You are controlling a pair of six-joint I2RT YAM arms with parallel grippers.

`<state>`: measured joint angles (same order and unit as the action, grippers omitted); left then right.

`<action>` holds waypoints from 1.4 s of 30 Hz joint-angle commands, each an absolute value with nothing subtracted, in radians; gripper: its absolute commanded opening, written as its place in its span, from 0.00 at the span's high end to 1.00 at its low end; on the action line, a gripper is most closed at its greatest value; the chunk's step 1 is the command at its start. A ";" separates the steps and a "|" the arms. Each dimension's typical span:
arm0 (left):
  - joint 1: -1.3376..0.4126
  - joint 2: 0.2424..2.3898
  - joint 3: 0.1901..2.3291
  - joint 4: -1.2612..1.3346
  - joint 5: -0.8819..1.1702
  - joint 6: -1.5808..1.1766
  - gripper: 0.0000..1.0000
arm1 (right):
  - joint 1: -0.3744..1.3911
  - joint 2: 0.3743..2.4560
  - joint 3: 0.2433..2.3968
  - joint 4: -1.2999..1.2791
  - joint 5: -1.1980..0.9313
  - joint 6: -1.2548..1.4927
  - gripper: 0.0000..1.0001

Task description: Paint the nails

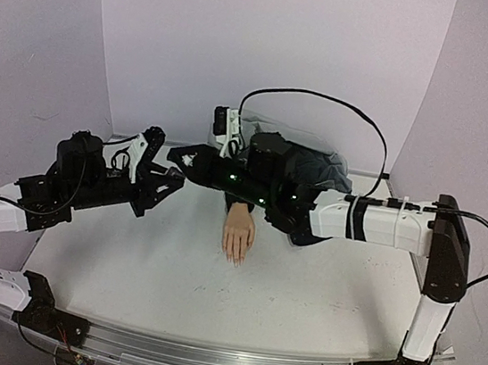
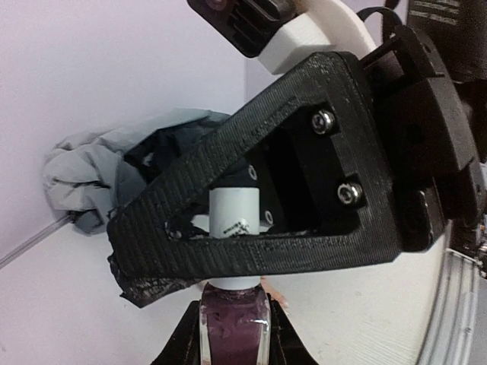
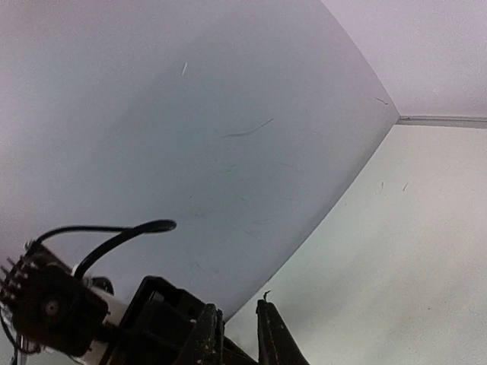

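Both arms are stretched low over the table (image 1: 125,266), coming in from either side and meeting nose to nose just left of the mannequin hand (image 1: 240,227), a little beyond its wrist. The left gripper (image 1: 169,180) lies level and points right, its jaws pinching the dark polish bottle (image 2: 233,334) by its glass body. The right gripper (image 1: 186,155) reaches across past the mannequin hand's wrist with its forearm nearly horizontal. Its jaws are pressed in on the bottle's white cap (image 2: 234,217) — there it is, framed between those black fingers (image 2: 228,171). The mannequin hand lies flat, palm down, fingers aimed at the arm bases. The nails (image 1: 235,256) sit at its near tips, well apart from both sets of jaws — too small to tell polished from bare. Crumpled grey cloth (image 2: 91,171) sits behind the mannequin hand.
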<state>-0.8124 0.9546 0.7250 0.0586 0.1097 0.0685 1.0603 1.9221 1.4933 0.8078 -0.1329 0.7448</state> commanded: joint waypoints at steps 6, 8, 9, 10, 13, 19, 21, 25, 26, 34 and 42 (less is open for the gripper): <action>-0.825 1.090 0.821 0.216 0.957 -0.087 1.00 | 1.045 1.712 1.243 1.301 -1.089 0.481 1.00; -0.825 1.085 0.799 0.271 0.958 -0.102 1.00 | 1.045 1.694 1.212 1.263 -1.064 0.461 1.00; -0.825 1.082 0.788 0.285 0.943 -0.101 1.00 | 1.045 1.682 1.195 1.265 -1.046 0.452 1.00; -0.825 1.079 0.779 0.292 0.921 -0.097 1.00 | 1.046 1.670 1.179 1.267 -1.016 0.446 1.00; -0.825 1.072 0.760 0.297 0.834 -0.073 1.00 | 1.042 1.615 1.127 1.255 -0.842 0.424 0.99; -0.825 1.016 0.720 0.296 0.507 -0.006 1.00 | 1.032 1.528 1.130 0.943 -0.312 0.450 0.05; -0.825 0.985 0.705 0.292 0.377 0.033 1.00 | 1.032 1.518 1.149 0.856 -0.182 0.493 0.02; -0.827 0.933 0.687 0.274 0.205 0.087 1.00 | 1.033 1.551 1.191 0.802 -0.097 0.622 0.02; -0.826 0.925 0.686 0.272 0.181 0.091 1.00 | 1.034 1.568 1.206 0.800 -0.094 0.646 0.02; -0.827 0.910 0.688 0.242 -0.008 0.102 1.00 | 1.077 1.777 1.437 0.682 0.057 0.818 0.05; -0.827 0.930 0.697 0.227 -0.065 0.115 1.00 | 1.117 1.931 1.661 0.573 0.197 0.864 0.11</action>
